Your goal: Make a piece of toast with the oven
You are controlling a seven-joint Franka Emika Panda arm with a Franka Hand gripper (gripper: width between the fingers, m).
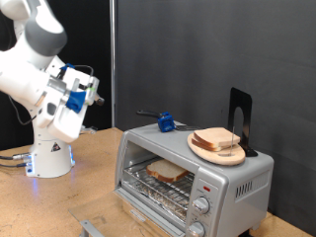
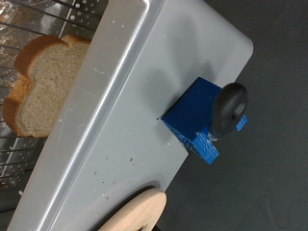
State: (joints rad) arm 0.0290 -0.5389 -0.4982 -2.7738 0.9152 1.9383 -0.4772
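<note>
A white robot arm with a blue-trimmed gripper (image 1: 87, 89) hangs in the air at the exterior view's left, well apart from the boxy silver metal toaster oven (image 1: 194, 178) on the wooden desk (image 1: 59, 202). Whether its jaws are open cannot be told; nothing shows between them. A square slice of pale tan bread (image 1: 168, 169) lies on the oven's wire rack (image 1: 158, 187). On the oven's top sit a small blue block with a black handle (image 1: 166, 122) and a round wooden plate (image 1: 216, 150) stacked with bread slices. Risk: a low approach could knock the block or plate off the top.
</note>
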